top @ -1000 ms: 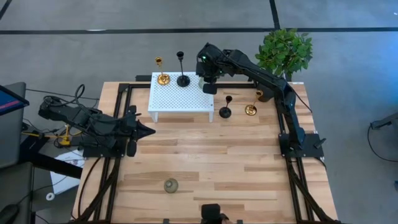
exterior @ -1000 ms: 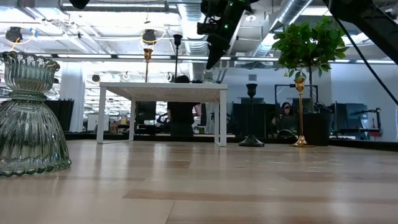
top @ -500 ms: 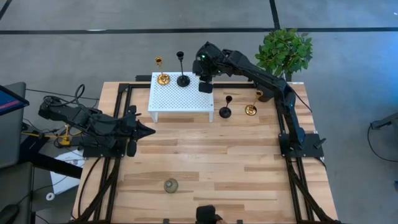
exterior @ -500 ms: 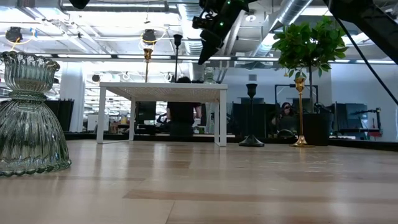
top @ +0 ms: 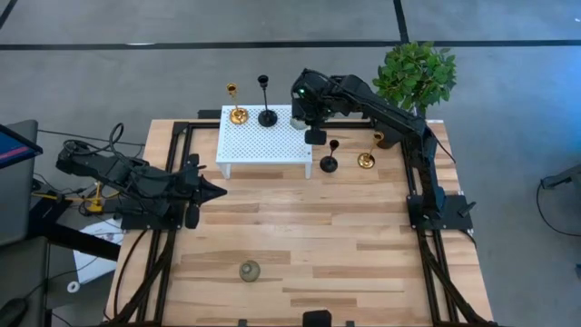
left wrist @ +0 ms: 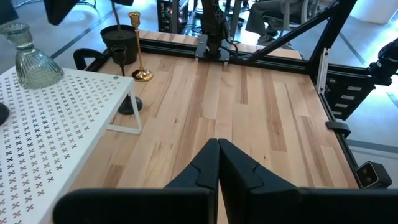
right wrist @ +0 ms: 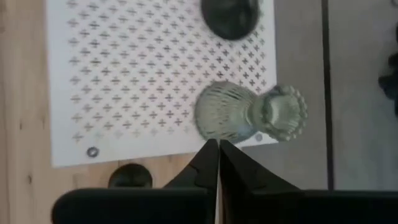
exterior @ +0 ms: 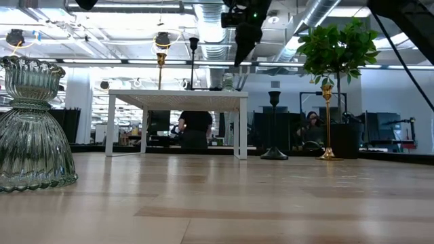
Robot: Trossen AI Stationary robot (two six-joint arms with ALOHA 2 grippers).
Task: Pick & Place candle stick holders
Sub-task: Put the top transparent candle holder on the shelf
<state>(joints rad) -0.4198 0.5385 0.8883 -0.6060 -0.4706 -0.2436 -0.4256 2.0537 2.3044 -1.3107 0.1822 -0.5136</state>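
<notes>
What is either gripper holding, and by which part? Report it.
Nothing is held. The right gripper is shut and empty above the glass holder on the shelf; the left gripper is shut, empty.

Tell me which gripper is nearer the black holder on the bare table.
Right. The right gripper hangs just beside the black holder, over the white shelf's edge; the left gripper waits far across the table.

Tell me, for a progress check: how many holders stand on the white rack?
3: gold holder far left, black holder beside it, glass holder far right.
</notes>
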